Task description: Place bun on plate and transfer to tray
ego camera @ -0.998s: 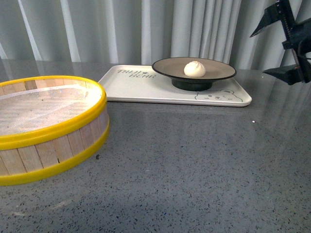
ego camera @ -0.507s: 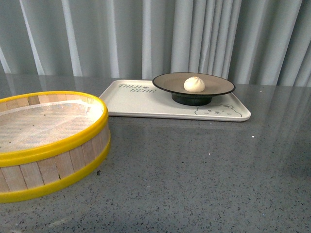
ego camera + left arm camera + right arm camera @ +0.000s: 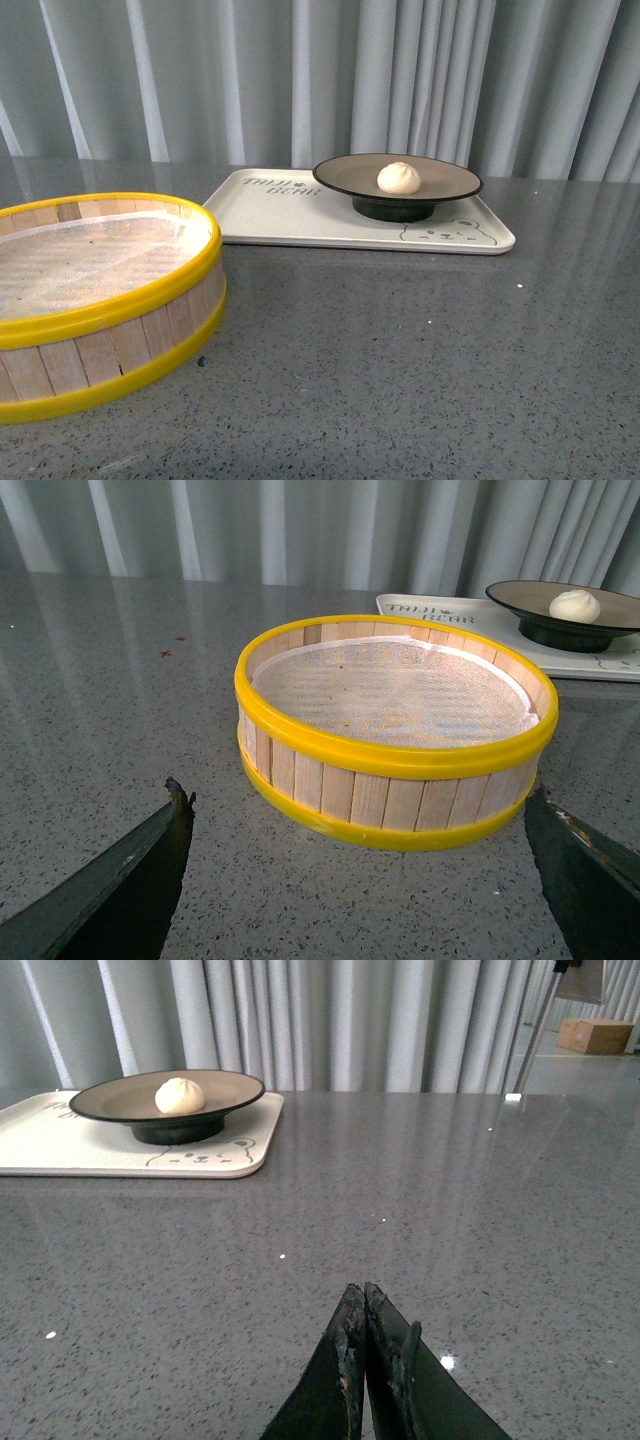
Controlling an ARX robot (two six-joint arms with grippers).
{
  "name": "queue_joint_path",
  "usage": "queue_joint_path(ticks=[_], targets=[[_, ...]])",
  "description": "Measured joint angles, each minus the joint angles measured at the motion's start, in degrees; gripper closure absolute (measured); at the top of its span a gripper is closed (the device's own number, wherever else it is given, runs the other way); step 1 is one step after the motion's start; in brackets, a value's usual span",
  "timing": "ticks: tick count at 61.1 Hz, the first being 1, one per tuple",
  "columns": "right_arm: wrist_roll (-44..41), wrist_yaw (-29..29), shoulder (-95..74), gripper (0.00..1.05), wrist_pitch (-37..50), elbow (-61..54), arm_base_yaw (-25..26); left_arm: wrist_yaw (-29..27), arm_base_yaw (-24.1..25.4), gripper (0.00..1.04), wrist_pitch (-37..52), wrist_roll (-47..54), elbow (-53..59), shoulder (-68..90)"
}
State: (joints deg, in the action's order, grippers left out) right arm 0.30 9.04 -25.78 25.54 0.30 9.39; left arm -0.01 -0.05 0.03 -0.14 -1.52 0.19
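The white bun [image 3: 399, 178] rests in the middle of the black-rimmed tan plate [image 3: 345, 176], and that plate stands on the right half of the cream tray [image 3: 270, 210] at the back of the table. Neither arm shows in the front view. In the left wrist view my left gripper [image 3: 360, 805] is open, fingers wide apart, just in front of the yellow steamer basket and holding nothing; bun [image 3: 574, 605] and plate [image 3: 520, 592] lie far beyond it. In the right wrist view my right gripper [image 3: 360, 1290] is shut and empty over bare table, well short of the tray [image 3: 60, 1140], plate [image 3: 110, 1100] and bun [image 3: 180, 1095].
A yellow-rimmed wooden steamer basket [image 3: 110, 300] with a white liner fills the near left of the table; in the left wrist view the basket [image 3: 390, 770] lies between the fingertips' line and the tray. Grey curtains hang behind. A cardboard box [image 3: 595, 1035] sits far off.
Two seconds ago my right gripper was raised at the front view's right edge; it has since left that view. The camera's view has shifted slightly. Bun, plate and tray stay put.
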Motion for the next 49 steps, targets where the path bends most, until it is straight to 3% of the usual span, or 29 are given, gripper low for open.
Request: queue_joint_path(ticks=[8,12,17,49], targets=[[-0.02,-1.97,3.80,1.03,-3.63,-0.02,-2.03,0.00,0.00,0.07,0.00,0.00,0.00,0.00],[-0.07,-7.78,6.05,1.03,-5.81,-0.02,-5.90,0.00,0.00,0.07,0.00,0.00,0.00,0.00],[-0.11,-8.44,8.07,1.03,-7.65,-0.02,-8.74,-0.02,0.00,0.07,0.00,0.00,0.00,0.00],[-0.11,-8.98,17.18,1.03,-16.90,0.00,-9.18,-0.02,0.00,0.07,0.00,0.00,0.00,0.00]])
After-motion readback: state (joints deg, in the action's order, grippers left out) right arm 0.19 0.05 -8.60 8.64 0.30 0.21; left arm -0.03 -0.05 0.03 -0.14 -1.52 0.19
